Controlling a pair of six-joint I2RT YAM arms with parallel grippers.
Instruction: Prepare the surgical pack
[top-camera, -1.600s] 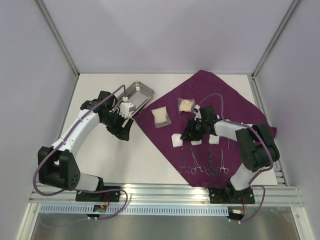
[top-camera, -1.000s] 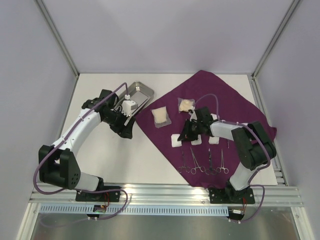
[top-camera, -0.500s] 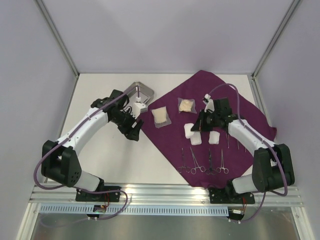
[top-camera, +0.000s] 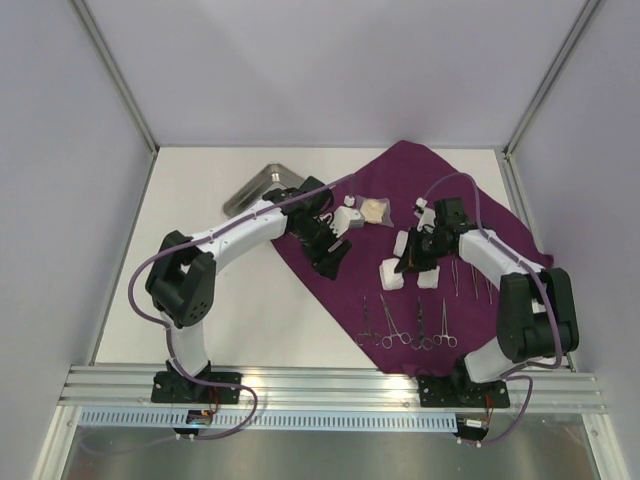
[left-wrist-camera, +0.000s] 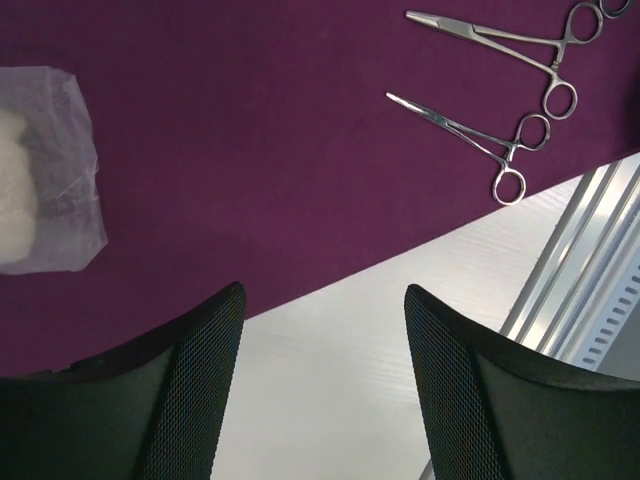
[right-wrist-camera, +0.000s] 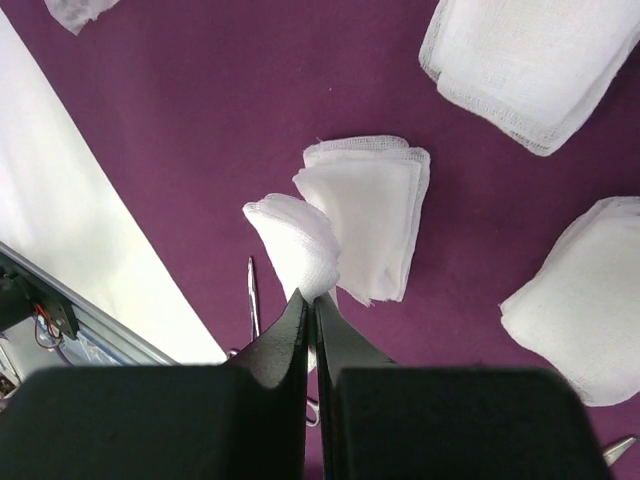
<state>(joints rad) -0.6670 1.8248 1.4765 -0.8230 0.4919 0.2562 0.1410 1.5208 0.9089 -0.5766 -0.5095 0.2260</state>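
The dark purple cloth (top-camera: 480, 215) lies spread on the right of the table. The steel tray (top-camera: 255, 185) sits off it at the far left, partly behind my left arm. My left gripper (top-camera: 332, 258) is open and empty, over the cloth's left edge (left-wrist-camera: 250, 150); it also shows in the left wrist view (left-wrist-camera: 322, 292). My right gripper (top-camera: 410, 260) is shut on a white gauze pad (right-wrist-camera: 298, 243), held above another folded pad (right-wrist-camera: 375, 215); its tips show in the right wrist view (right-wrist-camera: 311, 297). Several steel clamps (top-camera: 405, 328) lie in a row at the cloth's near edge.
More gauze pads (right-wrist-camera: 530, 60) (right-wrist-camera: 580, 300) lie on the cloth beside the held one. A plastic-wrapped gauze packet (top-camera: 374, 210) lies further back, and another (left-wrist-camera: 40, 170) left of my left fingers. Two clamps (left-wrist-camera: 480, 135) and the near rail (left-wrist-camera: 585, 290) show there too.
My left arm swung right from the tray to over the cloth's left edge. My right gripper closed on a gauze pad, lifted it and carried it to the right.
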